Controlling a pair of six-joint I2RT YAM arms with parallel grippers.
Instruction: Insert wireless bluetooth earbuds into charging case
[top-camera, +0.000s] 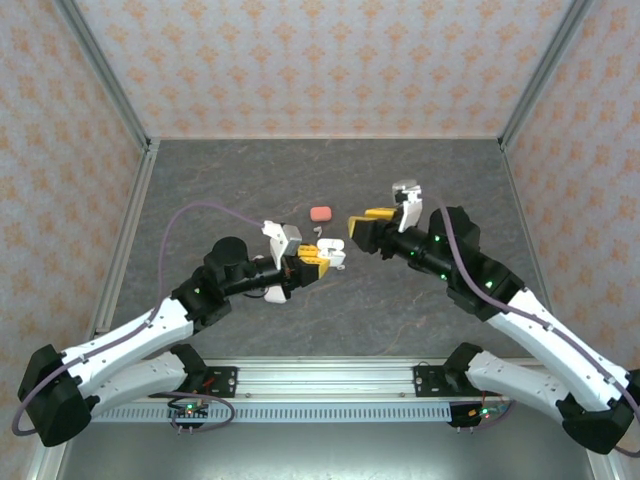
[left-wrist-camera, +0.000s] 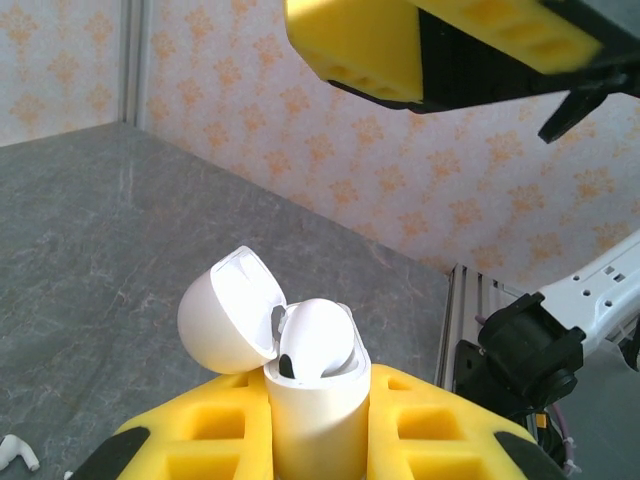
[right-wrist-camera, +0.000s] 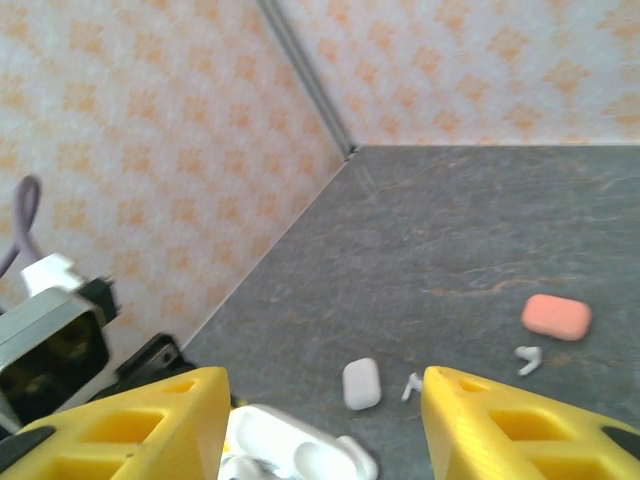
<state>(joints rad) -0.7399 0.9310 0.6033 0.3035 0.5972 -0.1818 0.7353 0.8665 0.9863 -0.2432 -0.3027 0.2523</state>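
So the left hand (top-camera: 318, 263) is clamping tight on the open white charging case (left-wrist-camera: 315, 405), one white earbud (left-wrist-camera: 318, 340) sitting inside it. The right hand (right-wrist-camera: 322, 400) is hovering just above, fingers apart, gripping nothing. A second earbud (right-wrist-camera: 528, 358) is lying on the table (right-wrist-camera: 480, 230).

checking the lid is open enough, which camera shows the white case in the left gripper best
Left wrist view: the white case sits close and sharp in the left gripper, lid tipped back, an earbud inside. Top external shows it tiny; right wrist shows it blurred at the bottom edge.
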